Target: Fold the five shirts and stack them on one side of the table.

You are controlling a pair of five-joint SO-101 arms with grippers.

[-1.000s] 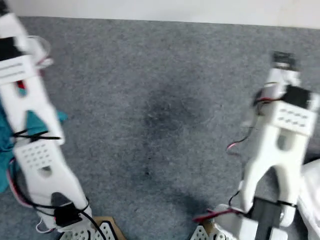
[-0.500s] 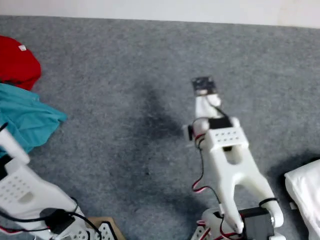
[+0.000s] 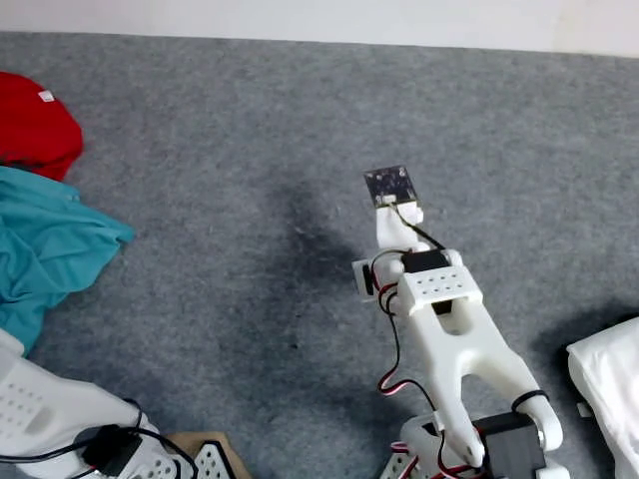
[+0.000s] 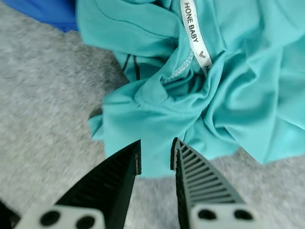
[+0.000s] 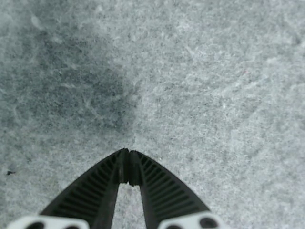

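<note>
Grey mat (image 3: 250, 130): wide passage through the middle and far side. Along one side lie a red shirt (image 3: 35, 125) and, just beside it, a crumpled teal shirt (image 3: 55, 249), with blue cloth (image 4: 43, 12) touching the teal. The right arm (image 3: 449, 329) stretches over centre-right, its right gripper (image 5: 128, 179) pinched closed low over mat. A white shirt (image 3: 609, 389) sits near that arm's base. The left gripper (image 4: 155, 155), jaws slightly apart, is at the teal shirt's edge.
</note>
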